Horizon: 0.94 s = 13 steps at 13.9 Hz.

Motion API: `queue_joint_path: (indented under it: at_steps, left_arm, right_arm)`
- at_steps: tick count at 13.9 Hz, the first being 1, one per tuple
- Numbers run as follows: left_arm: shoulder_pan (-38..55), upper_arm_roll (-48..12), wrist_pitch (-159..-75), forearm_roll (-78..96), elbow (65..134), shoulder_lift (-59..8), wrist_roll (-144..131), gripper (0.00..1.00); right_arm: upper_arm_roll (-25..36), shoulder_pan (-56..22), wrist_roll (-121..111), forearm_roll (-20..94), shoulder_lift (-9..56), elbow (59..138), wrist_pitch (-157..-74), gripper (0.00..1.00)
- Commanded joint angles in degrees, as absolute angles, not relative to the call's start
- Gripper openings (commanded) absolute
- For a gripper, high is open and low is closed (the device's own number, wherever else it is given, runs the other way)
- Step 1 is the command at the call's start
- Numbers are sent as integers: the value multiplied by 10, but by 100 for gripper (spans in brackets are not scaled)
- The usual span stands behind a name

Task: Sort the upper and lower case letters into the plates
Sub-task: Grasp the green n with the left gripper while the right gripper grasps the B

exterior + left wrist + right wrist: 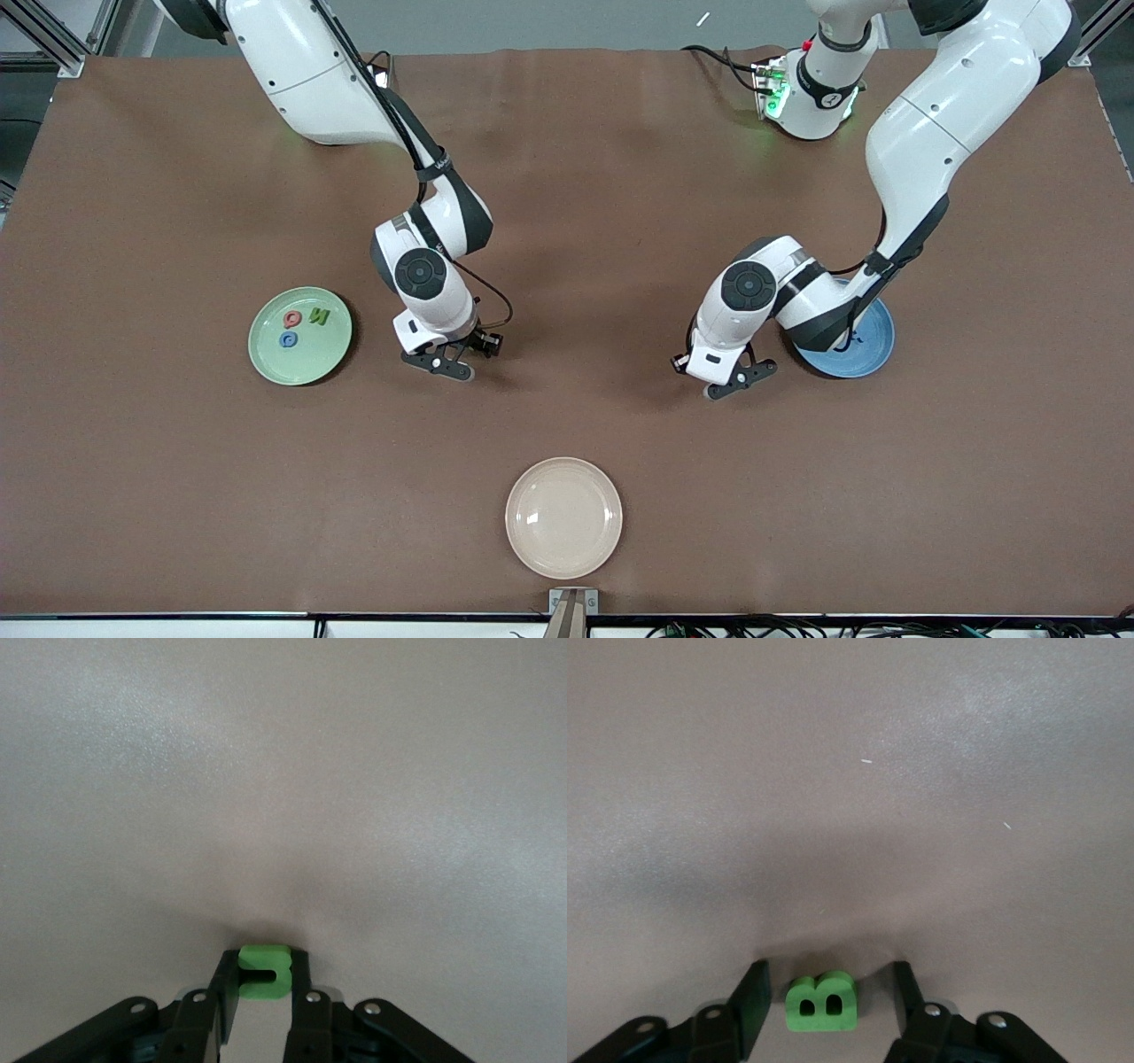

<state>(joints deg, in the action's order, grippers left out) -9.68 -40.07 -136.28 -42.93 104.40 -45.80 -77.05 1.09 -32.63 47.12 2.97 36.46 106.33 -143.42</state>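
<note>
The cream-white plate [563,517] lies nearest the front camera, bare, and serves here as the landmark; it is not one of the sorting plates.

The left gripper [262,992] has its fingers [297,988] clamped on a small green letter [263,973], seen face-on, but its case cannot be read. It sits low at the worktop [567,177], farther from the front camera than the cream-white plate and toward the left arm's end, just beside the blue plate [864,350], which the arm partly hides.

The right gripper [828,1001] has its fingers [753,997] standing apart on either side of a green capital B [822,1002], not yet touching it. It is also low, farther from the front camera than the cream-white plate, toward the right arm's end. Beside it, further toward that end, the pale green plate [300,335] holds three letters: a red one [292,318], a green one [320,315] and a blue one [288,339].

The letters look like thick foam or soft plastic blocks: probably light, slightly yielding, matte and not slippery. They seem best taken across their flat side faces near the middle, so they neither twist nor pop out, and light pressure should be enough.
</note>
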Motion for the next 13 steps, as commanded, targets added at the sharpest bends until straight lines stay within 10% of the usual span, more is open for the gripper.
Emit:
queue_joint_path:
  at_steps: [1, 4, 13]
  left_arm:
    - [-95, -389, -1363, -432, 1042, -460, -770, 13]
    - [-110, -400, -1321, -423, 1044, -433, -742, 12]
    - [-489, -685, -1172, -427, 1154, -410, -520, 10]
  right_arm:
    - [15, -331, 490, 20, 366, 1070, -1441, 27]
    - [15, -329, 504, 20, 365, 1071, -1437, 2]
    - [16, -193, 288, 20, 254, 1071, -1246, 0]
